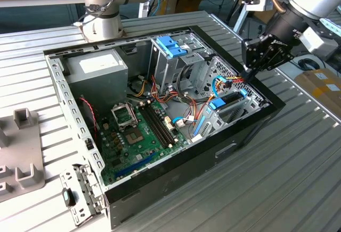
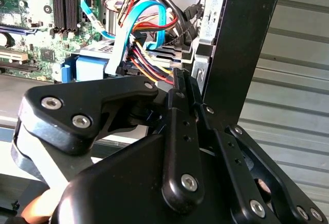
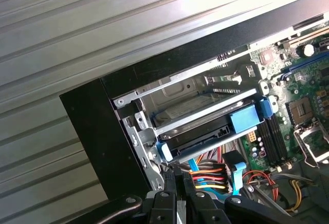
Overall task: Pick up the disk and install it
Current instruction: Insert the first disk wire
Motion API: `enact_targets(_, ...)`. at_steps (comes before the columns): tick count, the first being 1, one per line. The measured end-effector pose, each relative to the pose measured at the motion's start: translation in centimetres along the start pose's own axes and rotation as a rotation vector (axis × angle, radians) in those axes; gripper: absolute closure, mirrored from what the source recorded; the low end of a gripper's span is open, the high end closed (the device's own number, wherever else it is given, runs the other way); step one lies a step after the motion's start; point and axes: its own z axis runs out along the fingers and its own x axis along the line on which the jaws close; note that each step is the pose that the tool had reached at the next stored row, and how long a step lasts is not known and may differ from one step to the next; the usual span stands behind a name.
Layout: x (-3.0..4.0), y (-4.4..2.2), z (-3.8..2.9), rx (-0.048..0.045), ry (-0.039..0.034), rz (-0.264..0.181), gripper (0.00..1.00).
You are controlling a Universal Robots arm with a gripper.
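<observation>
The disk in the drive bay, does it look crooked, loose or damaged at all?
Nothing stands out. The disk sits level in its cage inside the computer case, blue frame flush with the rails, while the tool grips the cables behind it.

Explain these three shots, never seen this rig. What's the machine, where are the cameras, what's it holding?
It is one robot arm with a black pincer at its tip, working over an open computer case that lies on a ribbed metal table.

The exterior view comes from a camera off the arm and takes in the whole scene. Both wrist views come from cameras riding near the pincer, so they look past its black linkages into the case.

The disk sits in a metal bay at the case's corner, with a blue frame at its edges. The pincer's fingers look closed on the bundle of coloured cables beside that bay. I see nothing else held.
</observation>
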Motion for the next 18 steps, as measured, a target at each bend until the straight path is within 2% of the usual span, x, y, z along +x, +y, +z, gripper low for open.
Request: enact_targets(18, -0.50, 0.20, 0.05, 0.0000, 0.0000, 0.000, 0.83)
